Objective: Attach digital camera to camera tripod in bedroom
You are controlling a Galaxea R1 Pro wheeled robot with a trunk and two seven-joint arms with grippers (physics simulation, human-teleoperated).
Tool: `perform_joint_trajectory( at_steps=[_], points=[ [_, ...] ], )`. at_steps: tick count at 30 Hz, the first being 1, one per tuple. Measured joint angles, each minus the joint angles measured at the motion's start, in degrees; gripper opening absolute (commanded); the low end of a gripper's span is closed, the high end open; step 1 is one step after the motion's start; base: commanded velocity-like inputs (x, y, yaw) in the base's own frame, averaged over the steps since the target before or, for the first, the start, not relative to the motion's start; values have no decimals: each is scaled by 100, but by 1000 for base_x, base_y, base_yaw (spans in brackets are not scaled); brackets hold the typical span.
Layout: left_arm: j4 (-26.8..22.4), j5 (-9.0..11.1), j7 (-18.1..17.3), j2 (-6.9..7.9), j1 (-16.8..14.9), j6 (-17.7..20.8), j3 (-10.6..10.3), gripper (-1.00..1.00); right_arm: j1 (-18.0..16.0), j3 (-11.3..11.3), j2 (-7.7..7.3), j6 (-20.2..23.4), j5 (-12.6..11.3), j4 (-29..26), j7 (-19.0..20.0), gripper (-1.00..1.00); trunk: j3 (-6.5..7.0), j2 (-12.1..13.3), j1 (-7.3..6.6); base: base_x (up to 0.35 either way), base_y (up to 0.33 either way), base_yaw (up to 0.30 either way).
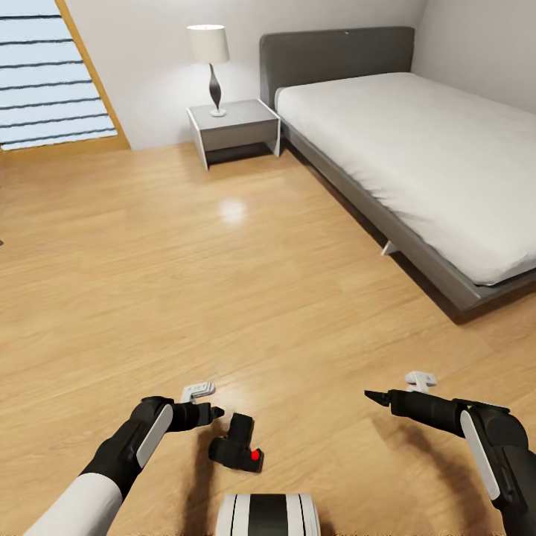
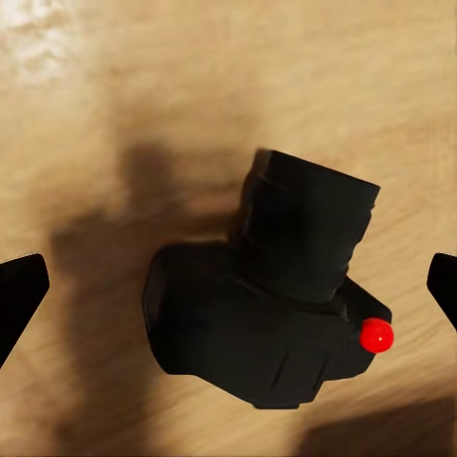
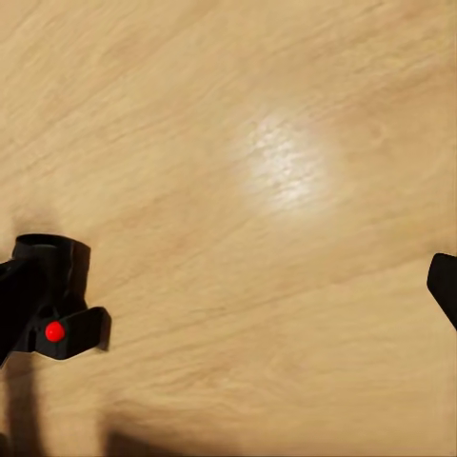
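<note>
**Colleague:** Where is the digital camera (image 1: 238, 444) now?

**Me:** It lies on the wood floor (image 1: 223, 298), near the robot base, a little left of the middle. The red dot points toward the right side and the lens barrel toward the far side. My left gripper (image 1: 217, 412) is just beside it, on its left. In the left wrist view the camera (image 2: 276, 305) sits between the two fingertips (image 2: 19, 300), and the jaws are spread wide, not touching it. I judge this is the position before closing on the body.

**Colleague:** And the right arm?

**Me:** The right gripper (image 1: 376, 397) hovers over bare floor, well apart from the camera, on the right. Its jaws are also spread and hold nothing. I think it waits free for the tripod later.

**Colleague:** What about the room?

**Me:** Light planks, glossy, with a bright reflection. Far right is the bed (image 1: 417, 149) with grey frame and white mattress. Beside it is a nightstand (image 1: 234, 126) with a lamp (image 1: 210, 67). The window (image 1: 52, 74) is far left.
</note>
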Motion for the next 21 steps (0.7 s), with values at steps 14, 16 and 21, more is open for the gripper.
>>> perform_joint_trajectory(
  at_steps=[14, 16, 21],
  points=[
    [0, 5, -1, 0, 0, -1, 0, 100, 0, 1, 0, 0, 9, 0, -1, 100, -310, -19, 36, 0, 0, 0],
    [0, 6, -4, 0, 0, -1, 0, 100, 0, 1, 0, 0, 9, 0, -1, 100, -355, -22, 41, 0, 0, 0],
    [0, 5, -7, 0, 0, -2, 0, 100, 0, -3, -6, 0, 9, 0, -1, 100, -466, -28, 54, 0, 0, 0]
  ],
)
